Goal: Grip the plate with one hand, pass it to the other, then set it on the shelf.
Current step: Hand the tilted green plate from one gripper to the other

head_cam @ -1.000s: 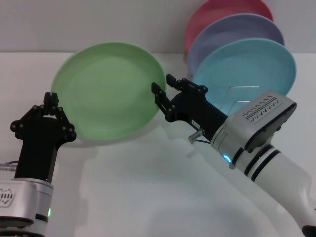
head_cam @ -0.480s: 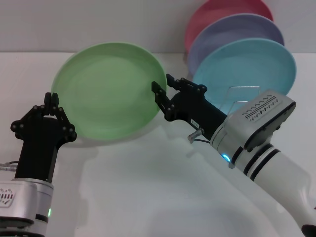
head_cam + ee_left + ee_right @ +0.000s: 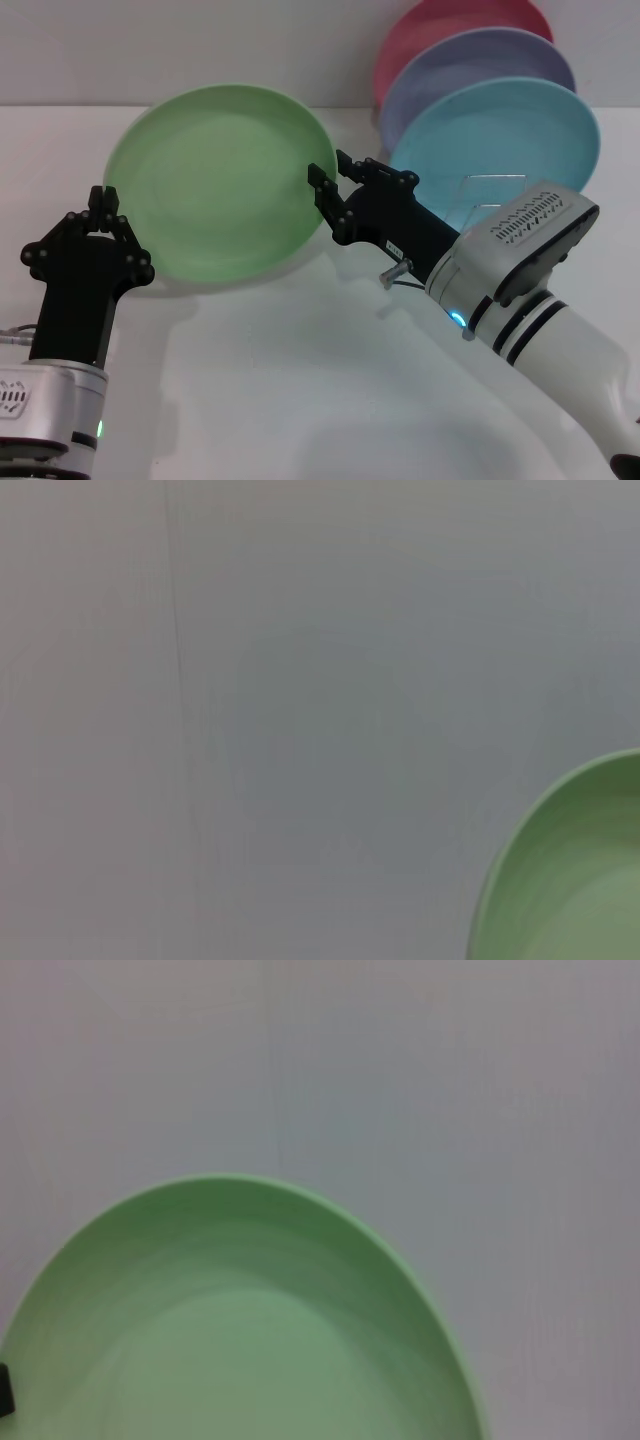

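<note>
The light-green plate (image 3: 222,180) is held up off the white table, tilted with its face toward me. My left gripper (image 3: 101,203) is shut on its lower left rim. My right gripper (image 3: 333,178) is at the plate's right rim, jaws apart, one finger in front of the rim and one behind it. The silver wire shelf (image 3: 492,178) stands at the back right, mostly hidden behind my right arm. The plate also shows in the left wrist view (image 3: 570,880) and in the right wrist view (image 3: 240,1330).
A light-blue plate (image 3: 510,135), a lavender plate (image 3: 480,60) and a pink plate (image 3: 440,22) stand upright in the shelf. The white table (image 3: 300,380) spreads out in front. A grey wall is behind.
</note>
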### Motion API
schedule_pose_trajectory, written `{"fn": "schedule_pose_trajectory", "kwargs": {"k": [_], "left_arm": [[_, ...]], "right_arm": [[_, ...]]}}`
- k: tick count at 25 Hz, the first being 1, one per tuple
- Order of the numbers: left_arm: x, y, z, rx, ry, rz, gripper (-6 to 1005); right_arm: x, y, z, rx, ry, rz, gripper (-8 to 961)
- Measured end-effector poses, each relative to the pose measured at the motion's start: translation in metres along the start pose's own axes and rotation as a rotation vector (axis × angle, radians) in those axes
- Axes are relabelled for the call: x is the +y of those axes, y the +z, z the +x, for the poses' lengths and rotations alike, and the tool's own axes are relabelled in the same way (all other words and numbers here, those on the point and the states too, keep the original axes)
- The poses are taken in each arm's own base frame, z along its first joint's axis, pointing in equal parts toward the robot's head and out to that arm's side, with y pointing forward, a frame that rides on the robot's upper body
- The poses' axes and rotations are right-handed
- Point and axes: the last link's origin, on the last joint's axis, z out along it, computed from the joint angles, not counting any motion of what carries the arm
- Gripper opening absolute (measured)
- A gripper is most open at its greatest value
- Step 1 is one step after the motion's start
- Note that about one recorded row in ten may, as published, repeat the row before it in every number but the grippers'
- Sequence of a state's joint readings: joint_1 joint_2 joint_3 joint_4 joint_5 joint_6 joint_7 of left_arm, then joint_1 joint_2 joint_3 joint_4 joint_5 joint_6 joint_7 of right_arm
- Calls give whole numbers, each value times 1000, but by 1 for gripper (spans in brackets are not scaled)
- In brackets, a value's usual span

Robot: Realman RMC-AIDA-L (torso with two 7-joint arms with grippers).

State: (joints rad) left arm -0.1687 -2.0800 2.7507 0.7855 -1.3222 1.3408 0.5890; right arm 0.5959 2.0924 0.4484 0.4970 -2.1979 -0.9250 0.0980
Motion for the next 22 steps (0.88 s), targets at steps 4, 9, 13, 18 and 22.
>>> {"fn": "schedule_pose_trajectory", "kwargs": {"k": [4, 9, 13, 18, 22], "left_arm": [[0, 1, 0, 1, 0, 2, 122], [0, 2, 1, 4, 9, 1, 124], [0, 2, 1, 4, 11, -1, 126], [0, 2, 1, 4, 11, -1, 127], [0, 2, 1, 5, 10, 0, 129]], "right_arm": [[-1, 1, -1, -2, 5, 6, 285], [-1, 1, -1, -4, 5, 6, 256], [-1, 2, -2, -4, 5, 6, 258], [-1, 2, -2, -4, 5, 5, 260], [0, 2, -1, -4, 6, 3, 261]]}}
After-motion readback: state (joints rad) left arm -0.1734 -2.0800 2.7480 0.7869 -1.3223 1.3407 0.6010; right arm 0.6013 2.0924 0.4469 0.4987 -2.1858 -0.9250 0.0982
